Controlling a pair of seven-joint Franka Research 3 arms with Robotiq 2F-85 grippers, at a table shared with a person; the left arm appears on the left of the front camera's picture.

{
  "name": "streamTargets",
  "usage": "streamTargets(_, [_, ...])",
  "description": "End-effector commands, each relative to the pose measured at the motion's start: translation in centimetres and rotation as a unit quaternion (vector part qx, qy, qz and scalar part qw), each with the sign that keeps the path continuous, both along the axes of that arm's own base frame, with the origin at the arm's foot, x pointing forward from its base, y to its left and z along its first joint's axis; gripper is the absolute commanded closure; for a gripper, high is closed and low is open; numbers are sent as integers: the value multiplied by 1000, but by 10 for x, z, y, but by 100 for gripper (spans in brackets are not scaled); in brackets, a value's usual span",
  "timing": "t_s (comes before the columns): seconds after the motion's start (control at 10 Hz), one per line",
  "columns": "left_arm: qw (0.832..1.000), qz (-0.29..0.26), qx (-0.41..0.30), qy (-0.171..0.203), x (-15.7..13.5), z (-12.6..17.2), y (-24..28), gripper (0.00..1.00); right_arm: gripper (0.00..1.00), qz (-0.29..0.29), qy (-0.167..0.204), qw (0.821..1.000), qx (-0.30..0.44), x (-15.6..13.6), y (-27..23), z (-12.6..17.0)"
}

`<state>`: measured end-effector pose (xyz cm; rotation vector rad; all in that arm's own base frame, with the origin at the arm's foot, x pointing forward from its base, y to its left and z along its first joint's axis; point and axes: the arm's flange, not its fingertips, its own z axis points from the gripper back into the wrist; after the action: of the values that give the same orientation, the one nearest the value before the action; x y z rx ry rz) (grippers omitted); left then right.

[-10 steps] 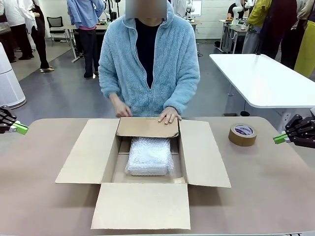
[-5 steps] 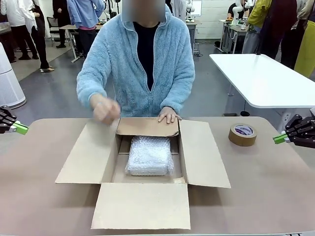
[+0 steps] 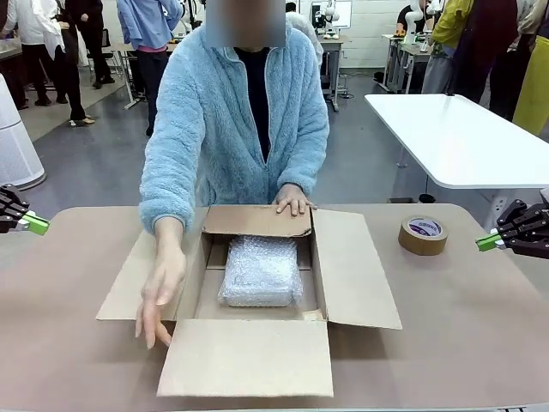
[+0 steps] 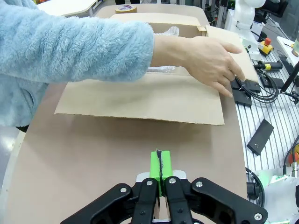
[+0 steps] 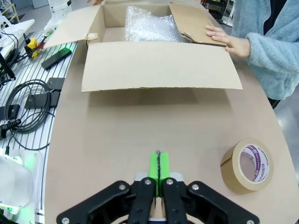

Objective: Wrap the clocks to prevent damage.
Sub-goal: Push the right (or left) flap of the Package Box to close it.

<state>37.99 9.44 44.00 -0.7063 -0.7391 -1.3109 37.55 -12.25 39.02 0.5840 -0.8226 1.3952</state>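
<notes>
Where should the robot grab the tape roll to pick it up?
Probably from above. The tape roll lies flat on the table with its hole facing up, so its ring wall can be pinched, one side in the hole and one outside. The right hand is nearest, but it is shut and would have to open first.

Robotics lab: bare grey floor (image 3: 94,163), long white table (image 3: 463,137) far right, yellow box with red stop button (image 4: 267,45) on slotted metal plate (image 4: 275,116) beside tan counter (image 3: 463,326).
</notes>
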Motion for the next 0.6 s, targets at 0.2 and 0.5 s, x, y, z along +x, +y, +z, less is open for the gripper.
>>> streamTargets(0.2, [1000, -1, -11, -5, 1, 0, 0, 100, 99, -1, -10, 1000, 12, -1, 1, -1])
streamTargets(0.5, [1000, -1, -11, -5, 1, 0, 0, 100, 99, -1, -10, 1000, 12, -1, 1, -1])
